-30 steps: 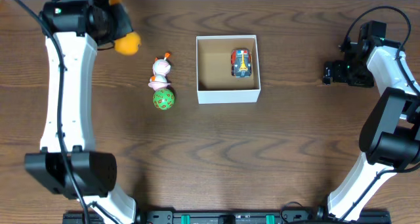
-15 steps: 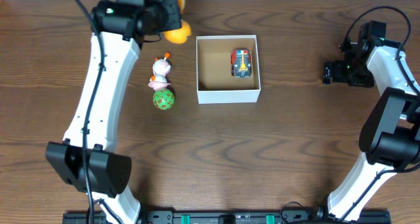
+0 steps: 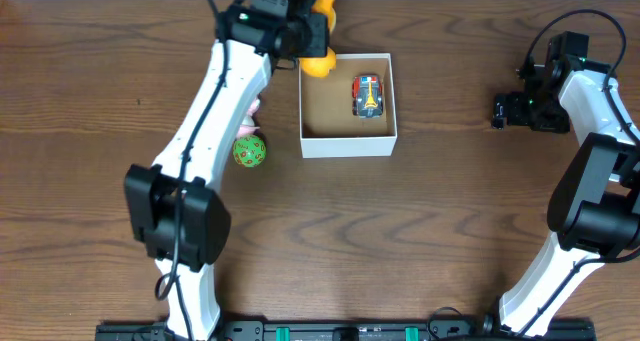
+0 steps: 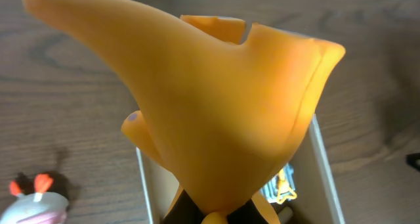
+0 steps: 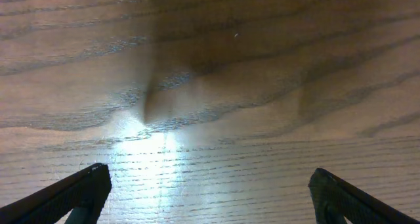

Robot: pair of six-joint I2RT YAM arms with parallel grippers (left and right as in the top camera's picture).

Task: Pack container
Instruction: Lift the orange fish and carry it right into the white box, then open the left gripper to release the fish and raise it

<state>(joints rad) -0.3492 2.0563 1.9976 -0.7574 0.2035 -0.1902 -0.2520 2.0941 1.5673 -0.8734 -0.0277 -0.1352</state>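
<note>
So, the left tool [image 3: 312, 36] is clamped tight on the orange toy [image 3: 318, 63], a soft, rubbery-looking thing that fills nearly the whole left wrist view. It hangs over the far-left corner of the container [image 3: 348, 147], pretty much above the rim and not clearly inside. The container sits mid-tabletop [image 3: 420, 231] with a car [image 3: 368, 95] lying along its right side, so the left half of the brown floor is free. My read is that this is the carry-and-drop step, and the trick is not letting go here. Slide a bit further toward the middle so the toy clears the white wall, keep off the car, come down low, then open. A squashy toy dropped from high onto a rim will likely bounce out. A ball [image 3: 249, 151] and a pink toy [image 4: 33, 199] sit on the tabletop left of the container. The right tool [image 5: 210, 198] is spread wide, holding nothing, well off to the right
</note>
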